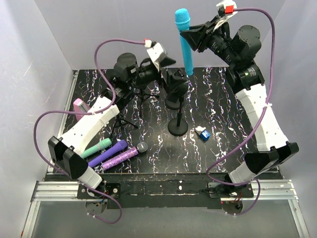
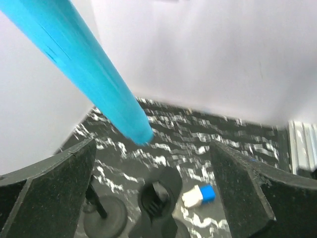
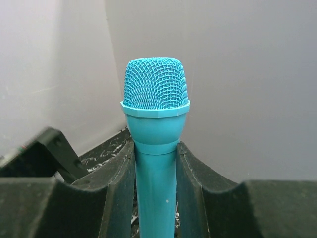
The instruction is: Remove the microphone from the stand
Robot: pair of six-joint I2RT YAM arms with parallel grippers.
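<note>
The blue microphone (image 1: 184,44) is held upright in the air by my right gripper (image 1: 195,37), well above the black stand (image 1: 178,128). In the right wrist view the fingers (image 3: 119,183) press both sides of its handle (image 3: 156,168), just below the mesh head. The stand's clip (image 2: 158,198) is empty. My left gripper (image 1: 173,79) is open at the clip. In the left wrist view the clip sits low between the spread fingers (image 2: 59,183), and the microphone's lower end (image 2: 89,64) hangs above it.
A small blue and white block (image 1: 202,133) lies right of the stand base. Green (image 1: 96,148), purple (image 1: 108,153) and glittery purple (image 1: 124,157) microphones lie at the front left. A black tripod (image 1: 126,119) and a pink object (image 1: 79,106) are at the left.
</note>
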